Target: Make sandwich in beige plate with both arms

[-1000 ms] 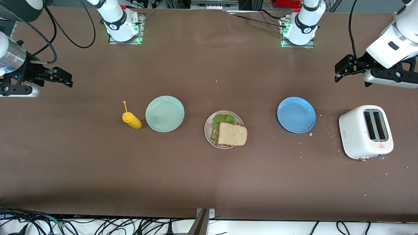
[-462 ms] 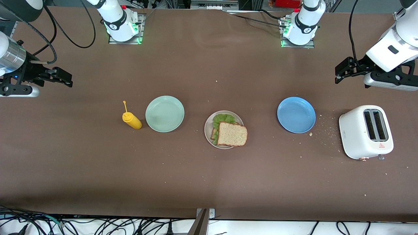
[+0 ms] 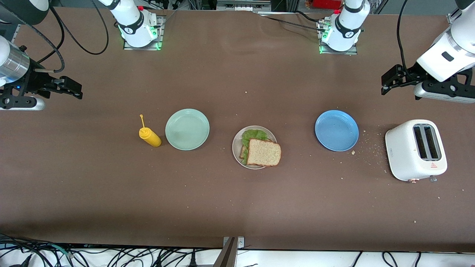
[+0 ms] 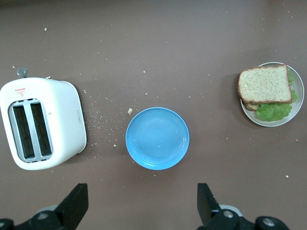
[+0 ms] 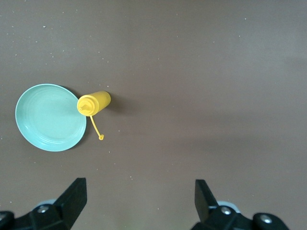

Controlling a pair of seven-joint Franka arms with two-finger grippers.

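1. Since a second ago, the grippers have hardly moved, and the sandwich, plates, bottle and toaster have stayed put.
2. Left gripper: hangs over bare table at upper right, above the toaster (image 3: 415,150) in the frame; fingers (image 4: 76,203) spread wide, nothing between them.
3. Right gripper (image 3: 74,89): hangs over bare table at the upper left edge; fingers (image 5: 74,196) likewise spread and empty.
4. Sandwich (image 3: 263,152): lies on the beige plate (image 3: 237,146) at frame centre. Its top slice juts past the plate's rim at lower right, and the lettuce (image 3: 252,134) shows along the upper and left sides.
5. Green plate (image 3: 187,129): left of centre, with the yellow bottle (image 3: 150,136) just beside its left rim, tilted, its cap strap pointing to the upper left.
6. Blue plate (image 3: 336,130): right of centre, well apart from the beige plate; crumbs (image 3: 367,148) lie scattered between it and the toaster.
7. Table (image 3: 237,207): a wide brown band is open across the whole lower part of the frame, and another across the top between the plates and the arm bases.
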